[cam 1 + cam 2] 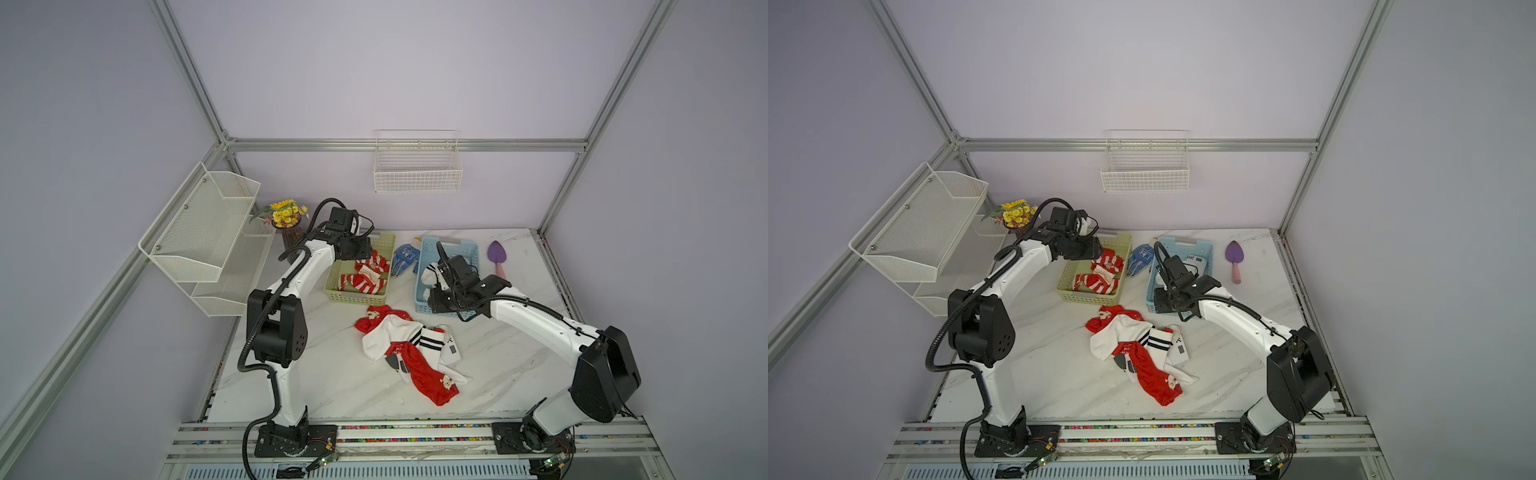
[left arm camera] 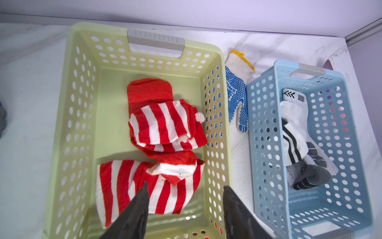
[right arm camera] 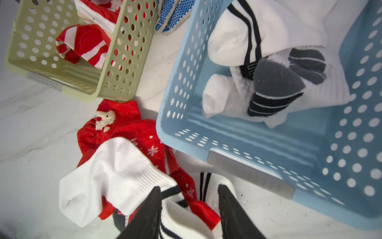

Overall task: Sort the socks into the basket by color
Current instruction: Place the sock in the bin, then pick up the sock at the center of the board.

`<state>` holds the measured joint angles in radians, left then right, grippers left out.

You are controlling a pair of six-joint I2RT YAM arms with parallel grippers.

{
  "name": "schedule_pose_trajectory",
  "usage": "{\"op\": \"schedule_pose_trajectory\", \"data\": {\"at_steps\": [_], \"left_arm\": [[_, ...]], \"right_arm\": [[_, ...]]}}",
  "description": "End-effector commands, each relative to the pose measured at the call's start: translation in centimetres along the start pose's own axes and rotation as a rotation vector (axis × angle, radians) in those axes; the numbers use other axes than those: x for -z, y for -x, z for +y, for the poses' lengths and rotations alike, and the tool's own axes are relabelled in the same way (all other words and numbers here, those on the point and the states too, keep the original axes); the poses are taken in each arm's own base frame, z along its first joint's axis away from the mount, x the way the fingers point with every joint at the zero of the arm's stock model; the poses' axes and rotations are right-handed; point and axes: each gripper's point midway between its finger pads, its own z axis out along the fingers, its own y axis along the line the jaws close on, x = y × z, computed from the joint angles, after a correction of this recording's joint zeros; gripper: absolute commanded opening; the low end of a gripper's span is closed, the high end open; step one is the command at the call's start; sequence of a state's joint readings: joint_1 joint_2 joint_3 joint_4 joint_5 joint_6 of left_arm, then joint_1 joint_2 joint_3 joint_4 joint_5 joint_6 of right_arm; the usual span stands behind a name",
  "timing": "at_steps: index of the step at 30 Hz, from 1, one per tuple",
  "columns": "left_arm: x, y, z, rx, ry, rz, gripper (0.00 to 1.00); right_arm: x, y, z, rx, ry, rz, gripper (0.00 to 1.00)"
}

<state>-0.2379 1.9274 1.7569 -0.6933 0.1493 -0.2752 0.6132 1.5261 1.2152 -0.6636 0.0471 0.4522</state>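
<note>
The left hand (image 2: 185, 185) hangs over the green basket (image 2: 82, 115) at the far left, jaws apart and empty, above the red-and-white striped socks (image 2: 163, 122) lying inside. The right hand (image 3: 189, 186) is also spread with nothing in it, above the near rim of the blue basket (image 3: 186, 82), which holds white socks (image 3: 289, 27).

The unsorted pile (image 1: 409, 349) lies mid-tabletop (image 1: 316, 374), nearer than both baskets. A white sock (image 1: 384, 336) is draped over red Santa socks (image 1: 432, 380).

That overlap looks like the main hazard: a pinch on one sock could drag a neighbour of the other colour into the wrong basket. A shallow grip might also leave a sock hanging over a rim. The blue-dotted glove (image 2: 235, 95) between the baskets could be snagged in passing.
</note>
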Motion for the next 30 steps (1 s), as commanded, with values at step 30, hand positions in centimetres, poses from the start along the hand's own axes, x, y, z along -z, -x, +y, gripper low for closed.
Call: {"op": "schedule_pose_trajectory", "data": {"at_steps": [30], "left_arm": [[5.1, -4.3, 6.1, 0.125, 0.115, -0.004, 0.58]], "right_arm": [[0.7, -9.9, 14.4, 0.317, -0.045, 0.092, 0.47]]}}
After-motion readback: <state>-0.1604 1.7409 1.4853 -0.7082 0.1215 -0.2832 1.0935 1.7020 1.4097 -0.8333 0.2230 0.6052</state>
